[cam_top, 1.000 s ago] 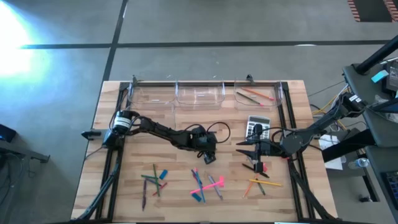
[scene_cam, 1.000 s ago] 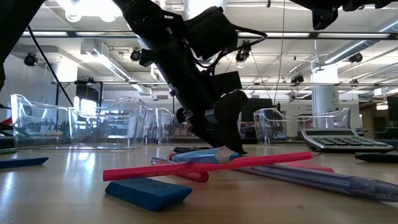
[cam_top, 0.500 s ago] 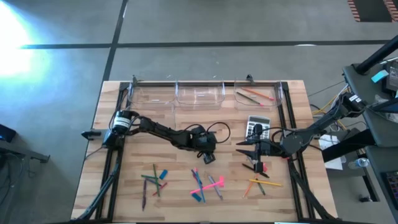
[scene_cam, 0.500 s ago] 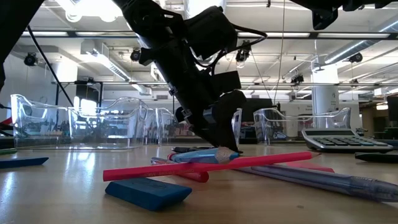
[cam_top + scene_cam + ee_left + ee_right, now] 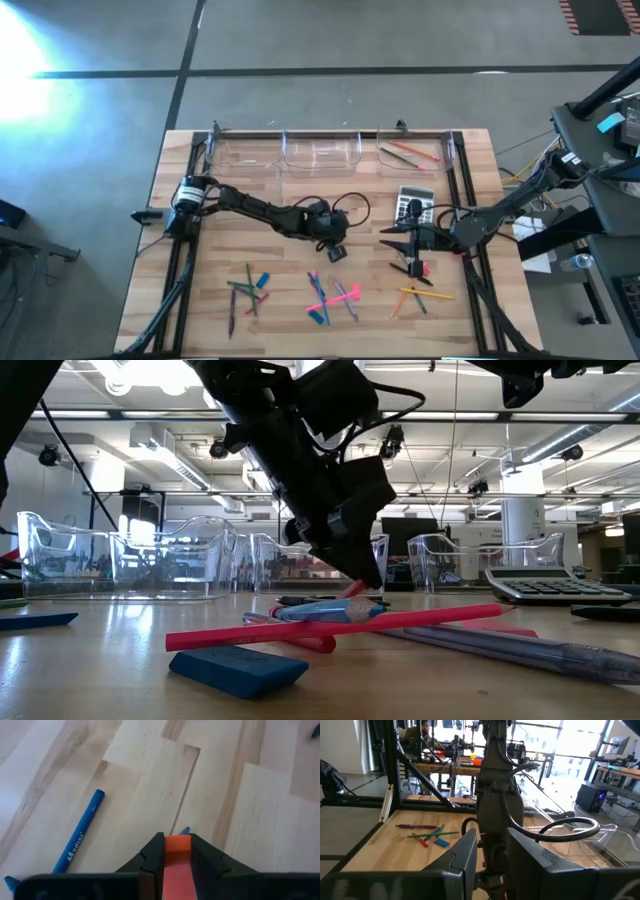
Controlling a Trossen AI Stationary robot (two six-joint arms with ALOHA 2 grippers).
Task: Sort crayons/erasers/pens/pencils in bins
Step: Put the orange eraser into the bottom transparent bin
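My left gripper (image 5: pixel 335 250) is over the middle of the table, shut on a short red-orange piece (image 5: pixel 177 851); whether it is a crayon or an eraser I cannot tell. A blue crayon (image 5: pixel 80 840) lies on the wood close by. Clear bins (image 5: pixel 320 152) line the far edge, and the right one (image 5: pixel 410 155) holds pencils. My right gripper (image 5: pixel 392 250) waits open near the calculator (image 5: pixel 415 205), pointing level at the left arm. My left gripper pinches the red-orange piece between its two fingers, whose tips are on the two sides of its free end (image 5: pixel 177 842). The fingers slant down from the table's left, and the piece lies across them. In the low view its end (image 5: pixel 352 588) hangs just above the wood.
Three loose heaps of sticks lie toward the near edge: left (image 5: pixel 248 290), middle (image 5: pixel 330 298) and right (image 5: pixel 415 298). In the low view a blue eraser (image 5: pixel 238 668) and a long red stick (image 5: pixel 340 628) lie in front. Metal rails run along both table sides.
My left gripper has shut on the red-orange piece and risen a little, taking the piece up off the table beside the middle heap. My right arm has kept still.
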